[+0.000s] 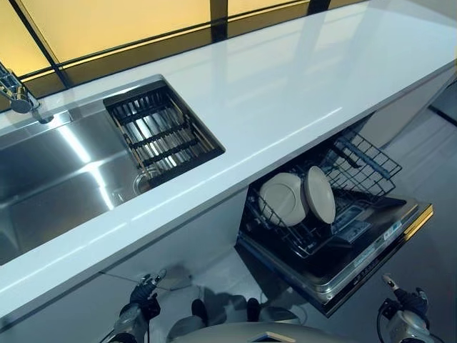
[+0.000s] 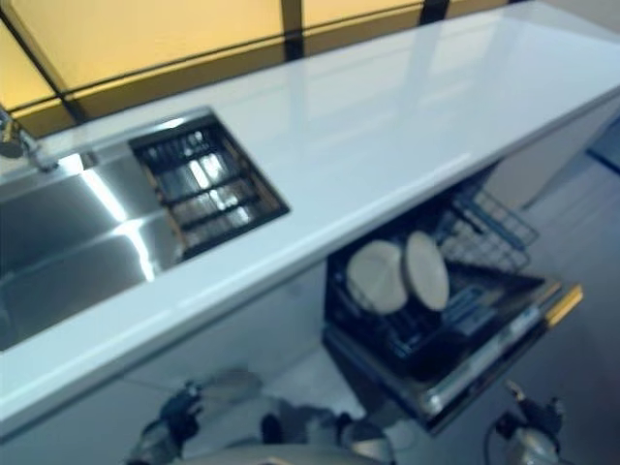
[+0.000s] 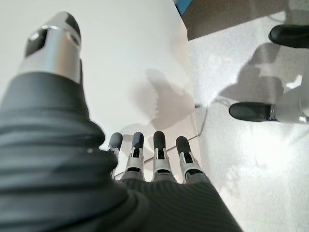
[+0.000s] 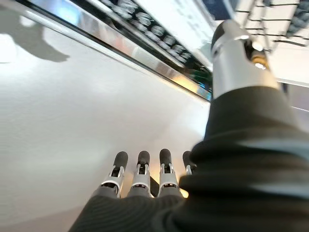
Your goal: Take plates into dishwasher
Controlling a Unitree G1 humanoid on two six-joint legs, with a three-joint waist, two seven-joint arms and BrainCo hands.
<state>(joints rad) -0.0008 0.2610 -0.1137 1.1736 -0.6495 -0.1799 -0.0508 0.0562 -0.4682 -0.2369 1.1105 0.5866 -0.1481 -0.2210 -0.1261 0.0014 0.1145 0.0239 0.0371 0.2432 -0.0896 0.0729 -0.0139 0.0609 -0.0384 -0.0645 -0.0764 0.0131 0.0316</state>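
Plates (image 1: 298,196): two stood on edge in the rack (image 1: 285,223) of the open dishwasher (image 1: 335,246), leaning close together, the paler one nearer the sink (image 1: 64,175), the other just beside it on the far side. The rack was pulled out from under the counter (image 1: 271,93), above the lowered door (image 1: 371,246). A second wire rack (image 1: 364,161) showed behind the plates, partly under the counter edge.

The sink lay well apart from the dishwasher, set in the counter, with a dark slatted tray (image 1: 163,132) in the end nearest the dishwasher. A tap (image 1: 18,93) stood at the sink's far end.

Left hand (image 1: 146,294): hung low, below the counter edge, on the sink side of the dishwasher. Its wrist view showed the fingers (image 3: 159,145) straight and relaxed, thumb apart, nothing held.

Right hand (image 1: 403,304): hung low past the door's outer edge. Fingers (image 4: 142,164) straight, thumb spread, empty; the door's edge showed beyond them.
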